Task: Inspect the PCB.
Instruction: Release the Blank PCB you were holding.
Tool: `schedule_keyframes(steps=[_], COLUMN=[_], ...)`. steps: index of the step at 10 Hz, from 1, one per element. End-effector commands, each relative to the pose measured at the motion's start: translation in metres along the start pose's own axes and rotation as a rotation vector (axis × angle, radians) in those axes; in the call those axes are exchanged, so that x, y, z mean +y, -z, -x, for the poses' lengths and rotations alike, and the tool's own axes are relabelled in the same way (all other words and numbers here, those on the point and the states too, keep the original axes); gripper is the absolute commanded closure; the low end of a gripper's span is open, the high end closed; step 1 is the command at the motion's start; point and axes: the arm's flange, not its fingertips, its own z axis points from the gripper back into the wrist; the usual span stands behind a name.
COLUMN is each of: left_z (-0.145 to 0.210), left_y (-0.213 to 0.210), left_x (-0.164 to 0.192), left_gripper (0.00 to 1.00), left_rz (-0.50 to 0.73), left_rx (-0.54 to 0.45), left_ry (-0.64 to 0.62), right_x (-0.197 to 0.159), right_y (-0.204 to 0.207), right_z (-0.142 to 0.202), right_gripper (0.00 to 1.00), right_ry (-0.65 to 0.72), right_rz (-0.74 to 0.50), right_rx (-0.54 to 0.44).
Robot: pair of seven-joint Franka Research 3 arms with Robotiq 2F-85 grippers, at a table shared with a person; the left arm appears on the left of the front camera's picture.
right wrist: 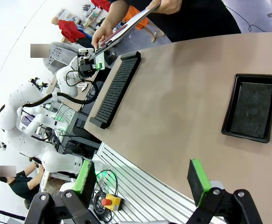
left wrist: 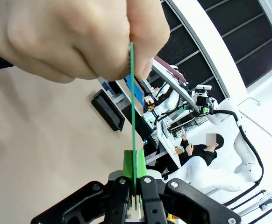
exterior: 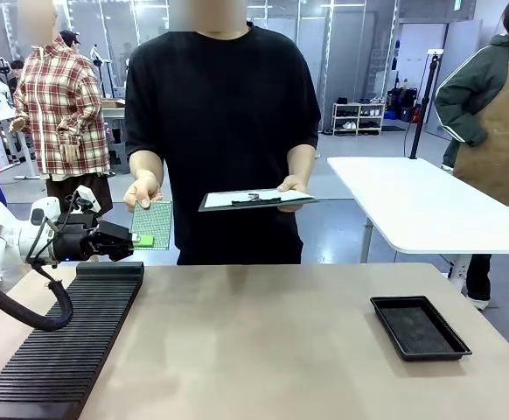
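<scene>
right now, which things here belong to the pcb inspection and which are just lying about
In the job:
PCB
left gripper, shut on its lower edge
person's hand, pinching its top edge

Lying about:
black tray and slotted black rack, both on the table
clipboard, held in the person's other hand
right gripper, open, holding nothing
</scene>
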Motion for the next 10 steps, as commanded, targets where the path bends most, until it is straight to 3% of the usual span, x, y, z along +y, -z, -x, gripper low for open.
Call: schedule_keyframes(steps=[1,5,6,7,8,9,10], left_z=[-0.0025,-0.0025,-0.0001,-0.0008,-0.0006,-0.0003,-0.0007], left_y=[0.0016,0.0016,0.0000,0.0000,0.0001,0.0011,0.0012], left_x=[-0.0004,-0.0004,0.0000,-0.0009,-0.0008,-0.0014,-0.0017], left_gripper=[0.97,0.97,0.61,0.61,0.24,0.24,0.00], left_rz=[-0.002,-0.002,0.000,0.010,0.007,0.012,0.011], left_rx=[-0.001,-0.001,0.000,0.016,0.025,0.029,0.033], left_ry=[0.005,0.005,0.000,-0.009,-0.021,-0.026,-0.023], right_x=[-0.0012,-0.0012,-0.0012,-0.0012,-0.0012,-0.0012,-0.0012], right_y=[-0.0002,-0.0002,-0.0002,-0.0002,-0.0002,-0.0002,-0.0002], right_z=[-0.0004,-0.0004,-0.0004,-0.0004,-0.0004,-0.0004,-0.0004], right_gripper=[0.00,0.00,0.00,0.00,0.00,0.00,0.00], right_ry=[-0.019,-0.019,-0.019,-0.019,-0.019,-0.019,-0.019], right_rz=[-0.011,-0.011,-0.011,-0.011,-0.011,-0.011,-0.011], right_rx=[-0.006,-0.006,-0.006,-0.006,-0.006,-0.006,-0.006])
